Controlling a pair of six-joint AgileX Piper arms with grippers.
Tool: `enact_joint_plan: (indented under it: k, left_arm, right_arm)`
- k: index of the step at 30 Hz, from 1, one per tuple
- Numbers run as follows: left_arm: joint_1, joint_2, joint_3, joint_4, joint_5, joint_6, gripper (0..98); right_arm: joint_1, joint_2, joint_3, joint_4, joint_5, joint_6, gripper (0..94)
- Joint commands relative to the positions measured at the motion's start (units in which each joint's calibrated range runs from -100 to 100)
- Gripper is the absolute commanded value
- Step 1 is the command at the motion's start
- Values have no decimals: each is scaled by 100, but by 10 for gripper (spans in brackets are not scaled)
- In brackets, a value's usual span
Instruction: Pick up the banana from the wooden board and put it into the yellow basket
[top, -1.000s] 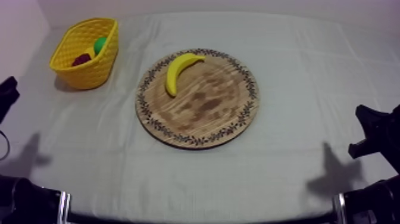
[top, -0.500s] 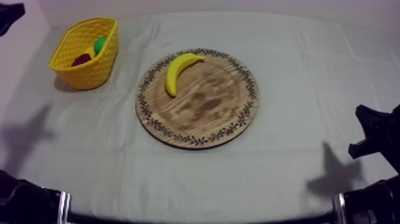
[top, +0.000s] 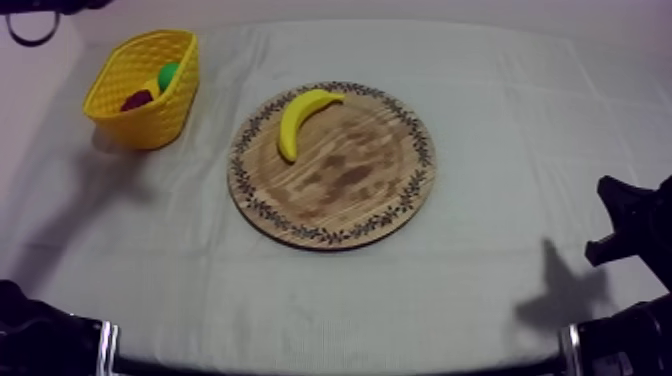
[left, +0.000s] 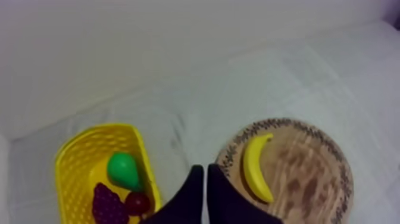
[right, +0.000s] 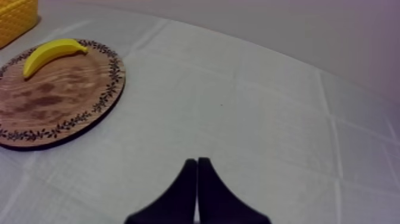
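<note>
Grey-white creased cloth (top: 500, 120), pale wall (left: 178, 47) behind, banana (top: 298, 118) on board (top: 350, 190), L pincer (left: 205, 170) & R pincer (right: 197, 162) closed

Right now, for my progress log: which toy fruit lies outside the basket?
The banana: it lies on the wooden board, while the pear, grapes and small red fruit sit in the yellow basket.

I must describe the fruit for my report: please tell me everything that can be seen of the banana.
The banana is a smooth yellow toy, plastic by its look, curved and whole. It lies flat on the wooden board, close to its patterned rim, on the side toward the yellow basket. Only the board touches it.
</note>
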Motion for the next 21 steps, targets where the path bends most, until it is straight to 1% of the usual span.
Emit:
enact_joint_plan:
  k: [1,5,8,14,21]
  left_arm:
    - [165,305,-7,-6,29,-18,0]
    - [390,849,40,9,50,-31,0]
    - [485,1276,100,81,55,-39,0]
    - [577,2123,66,262,57,-75,0]
    - [612,2973,-314,326,57,41,0]
  right_arm:
    - [3,0,-5,-1,3,2,3]
    - [3,0,-5,-1,3,2,3]
    - [3,0,-5,-1,3,2,3]
    - [3,0,-5,-1,3,2,3]
    - [3,0,-5,-1,3,2,3]
